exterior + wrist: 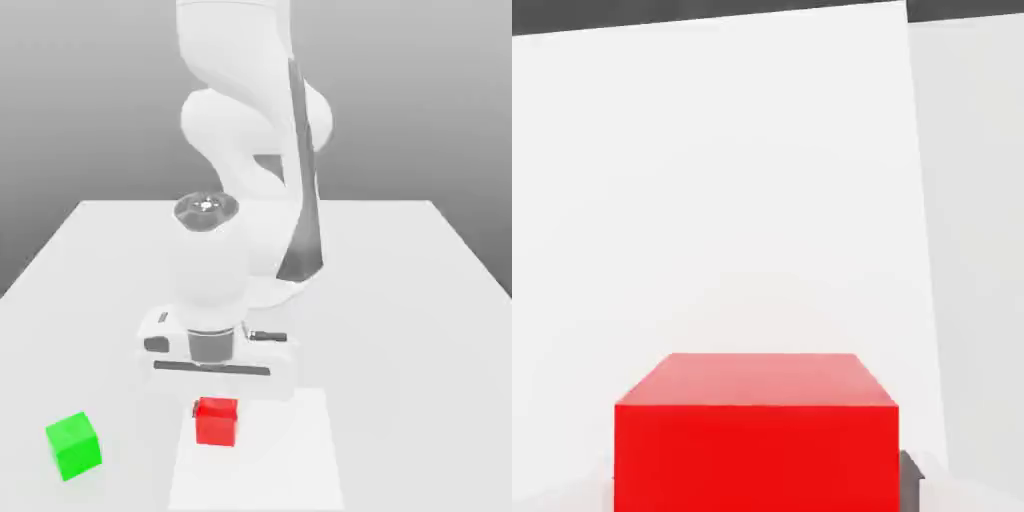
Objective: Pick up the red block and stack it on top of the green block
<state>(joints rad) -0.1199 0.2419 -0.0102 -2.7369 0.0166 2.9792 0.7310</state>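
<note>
— Where is the gripper (768, 480)?
— Lower centre of the exterior view, not yet clenched on the red block (217, 424).
— And the green block (75, 445)?
— Lower left on the desk (390, 370), nothing stacked on it. The grasp doesn't look done yet; lifting, carrying and placing seemingly remain.

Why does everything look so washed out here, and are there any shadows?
In the exterior view, the white arm nearly melts into the pale table, with no strong shadow by the green block; in the hand view, the red block has a paler face and a deeper red one, with no clear shadow on the white surface.
</note>
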